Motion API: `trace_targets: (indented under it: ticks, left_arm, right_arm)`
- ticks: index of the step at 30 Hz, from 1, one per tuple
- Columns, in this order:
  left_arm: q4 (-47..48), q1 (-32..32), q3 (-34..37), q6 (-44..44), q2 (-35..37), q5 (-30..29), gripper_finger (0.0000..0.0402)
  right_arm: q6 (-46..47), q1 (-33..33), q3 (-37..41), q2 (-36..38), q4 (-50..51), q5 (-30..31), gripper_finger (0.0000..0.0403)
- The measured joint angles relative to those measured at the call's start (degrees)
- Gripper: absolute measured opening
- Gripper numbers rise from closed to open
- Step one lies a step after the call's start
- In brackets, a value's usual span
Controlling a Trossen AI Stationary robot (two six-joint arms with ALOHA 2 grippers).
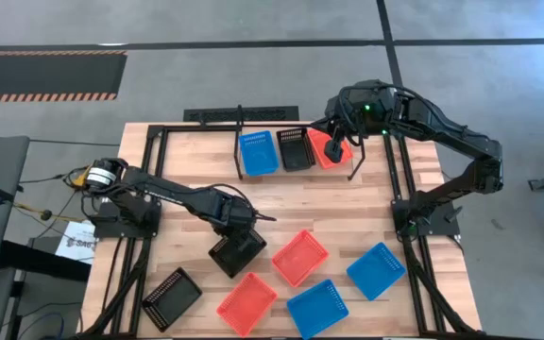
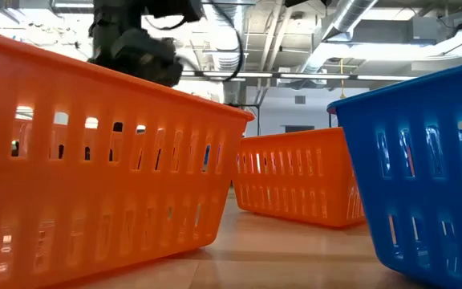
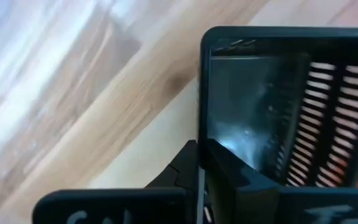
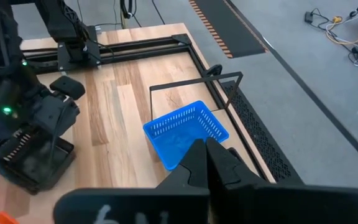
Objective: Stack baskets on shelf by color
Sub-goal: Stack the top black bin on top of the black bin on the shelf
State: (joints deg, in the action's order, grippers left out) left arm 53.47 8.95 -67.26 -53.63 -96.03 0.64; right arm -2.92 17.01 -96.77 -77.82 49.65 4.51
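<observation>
A black basket sits left of the table's middle, and my left gripper points down, shut on its far rim. On the shelf at the far edge stand a blue basket, a black one and a red one. My right gripper hovers shut above the red one, holding nothing. Loose on the near half of the table lie two red baskets, two blue ones and another black one. My left gripper pinches the black basket's long side wall at its rim, one finger inside the basket and one outside. The fingers come from above, pointing down. Whether the basket's bottom is clear of the table, I cannot tell.
Black metal rails frame the tabletop on its left, right and far sides. In the low view a red basket and a blue one stand close in front. Bare wood lies between the shelf and the loose baskets.
</observation>
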Motion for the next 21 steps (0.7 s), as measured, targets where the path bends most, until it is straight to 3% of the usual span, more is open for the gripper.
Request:
trace_targets:
  ticks: [5, 10, 16, 18, 21]
  left_arm:
    - [6.4, 0.0, -9.2, 2.6, 0.4, -9.1, 0.0001]
    - [20.9, 0.0, -22.2, 3.5, 0.5, -21.1, 0.0]
    - [35.2, -0.4, -37.5, 2.0, 0.5, -42.5, 0.0]
    - [36.6, -1.3, -42.0, 1.9, 0.5, -48.7, 0.0]
    - [36.1, -3.2, -46.9, 5.0, 1.5, -55.8, 0.0]
  right_arm:
    - [1.2, 0.0, 0.0, 0.0, 0.0, 0.3, 0.0001]
    - [2.4, 0.0, 0.0, 0.0, 0.0, 3.0, 0.0001]
    - [3.6, -1.2, 0.0, 0.0, 0.1, 7.4, 0.0001]
    - [4.4, -2.5, 0.0, 0.0, 0.1, 10.7, 0.0001]
    - [6.5, -5.7, 0.0, 0.0, 0.2, 20.5, 0.0001]
